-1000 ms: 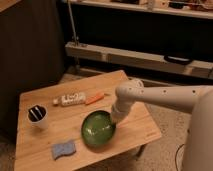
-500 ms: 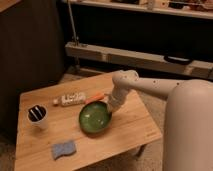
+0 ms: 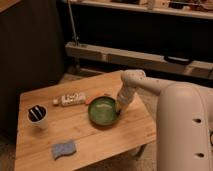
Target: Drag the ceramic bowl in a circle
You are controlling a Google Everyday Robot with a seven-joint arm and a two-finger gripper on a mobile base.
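Glossy green round ceramic bowl (image 3: 104, 110) sits near the middle of the light wooden desk (image 3: 100, 142), slightly toward the far right. White arm reaches in from the right; claw (image 3: 121, 106) is down at the bowl's right rim, touching or just inside it. Can't tell how far the claw is spread, but it most likely pinches the rim.

Around the bowl:
- white bottle lying on its side (image 3: 71, 99), just beside the far-left rim
- small orange object (image 3: 90, 99) at the far rim, partly hidden
- white cup with dark contents (image 3: 38, 117), well apart, left
- blue sponge (image 3: 64, 149), near front-left edge
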